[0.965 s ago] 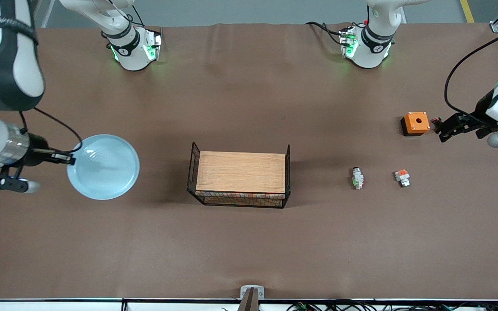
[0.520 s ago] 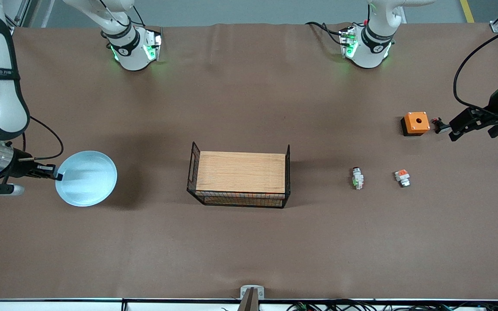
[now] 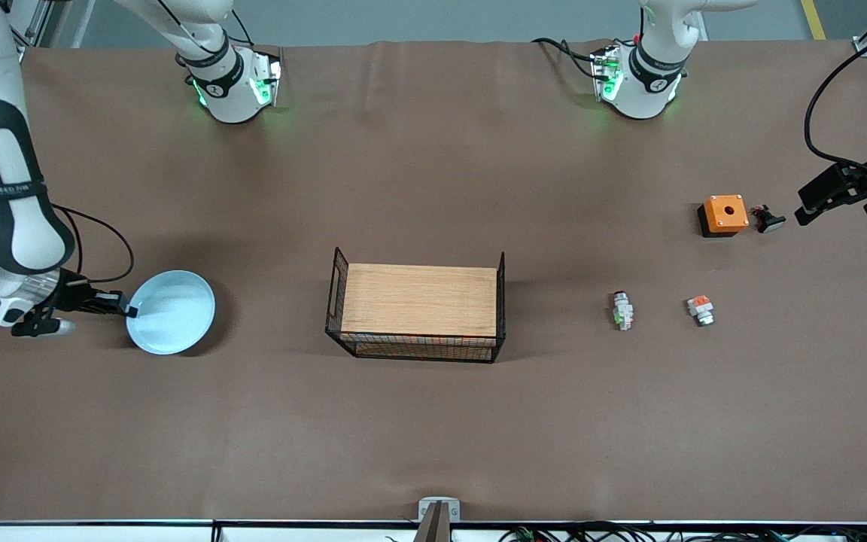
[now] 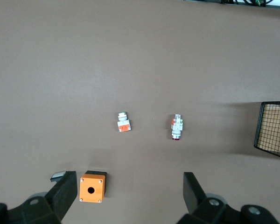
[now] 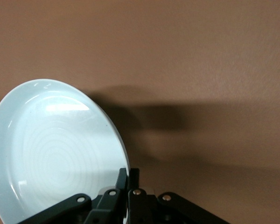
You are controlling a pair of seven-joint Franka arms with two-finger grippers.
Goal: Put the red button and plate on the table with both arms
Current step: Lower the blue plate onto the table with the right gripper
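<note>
Pale-blue plate [image 3: 171, 312] lower now, near brown surface [image 3: 433, 421] at right arm's end, rim pinched in right jaws [image 3: 129, 309]. Left jaws [image 3: 810, 212] wide open, empty, pulled back from orange box [image 3: 724, 214]. Red button [image 3: 622, 310] lies beside orange box, on the side away from basket [image 3: 418, 312]. Plate release likely next.

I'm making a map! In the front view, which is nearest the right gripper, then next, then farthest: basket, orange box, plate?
1. plate: held by the right gripper.
2. basket: mid-table.
3. orange box: toward the left arm's end.
</note>
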